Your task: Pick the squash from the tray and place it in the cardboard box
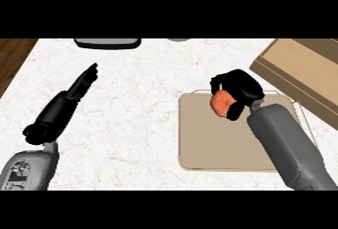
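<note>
An orange squash [223, 104] is held over the far part of the beige tray [218, 143], with my right hand [239, 87] curled round it from the right and above. Part of the squash is hidden by the fingers. Whether it is lifted clear of the tray I cannot tell. The cardboard box [300, 67] stands at the far right, partly cut off by the view's edge. My left hand [82, 82] stretches over the white counter at the left, fingers straight, holding nothing.
A dark grey flat object [107, 43] lies at the counter's far edge, and a small grey item [178, 39] peeks in beside it. Brown wood [13, 58] borders the counter on the far left.
</note>
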